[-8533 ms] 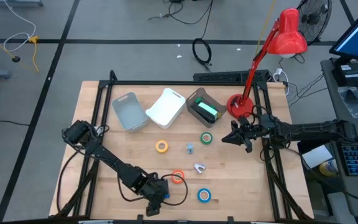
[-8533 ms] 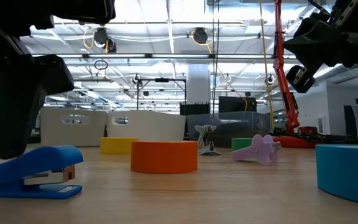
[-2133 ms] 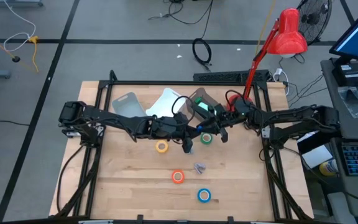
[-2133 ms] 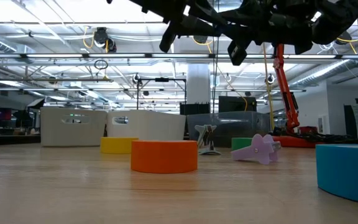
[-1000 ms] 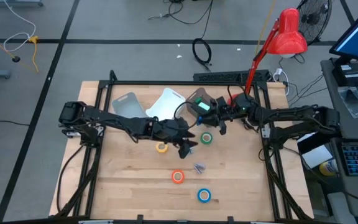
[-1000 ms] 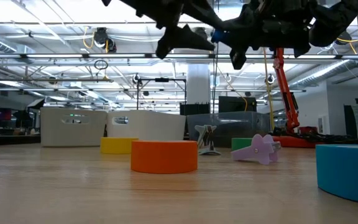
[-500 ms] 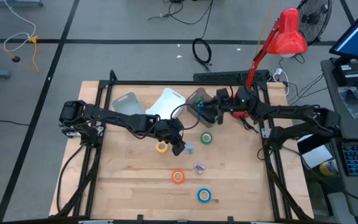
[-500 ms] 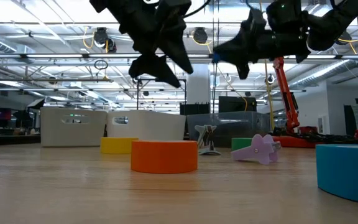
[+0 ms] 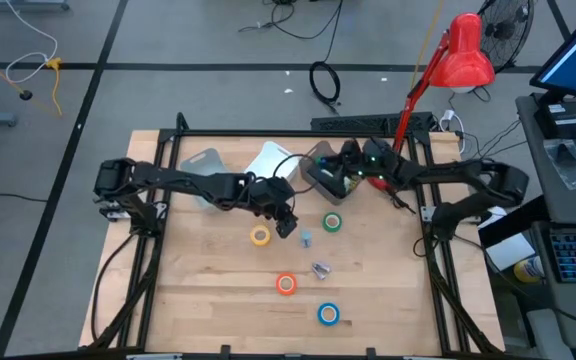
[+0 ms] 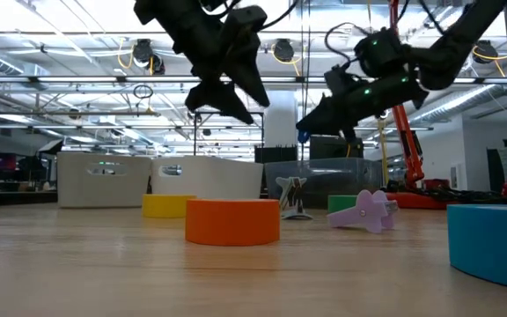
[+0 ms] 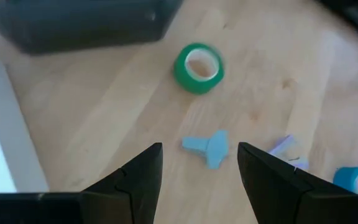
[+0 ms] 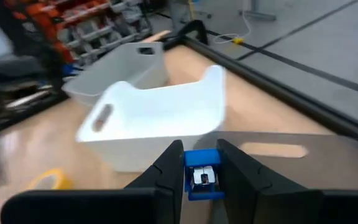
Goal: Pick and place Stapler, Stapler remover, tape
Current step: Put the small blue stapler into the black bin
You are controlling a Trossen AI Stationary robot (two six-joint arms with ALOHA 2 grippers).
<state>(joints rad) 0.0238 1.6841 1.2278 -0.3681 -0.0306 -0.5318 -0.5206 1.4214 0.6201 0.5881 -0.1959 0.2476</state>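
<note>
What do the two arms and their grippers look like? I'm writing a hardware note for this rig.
Both arms are dark, nearly black, jointed links with thin black cables looping alongside. The left gripper has two dark, flat, blunt-tipped fingers in its wrist view. The right gripper has similar dark fingers, and green indicator lights glow near its wrist. No readable markings show.

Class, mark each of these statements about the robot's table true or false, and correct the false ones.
1. The right gripper is shut on the small blue stapler. True.
2. The left gripper holds the green tape roll. False: its fingers are open and empty above the table.
3. The orange tape roll lies inside the white plastic bin. False: it lies on the wooden table.
4. The yellow tape roll lies on the table. True.
</note>
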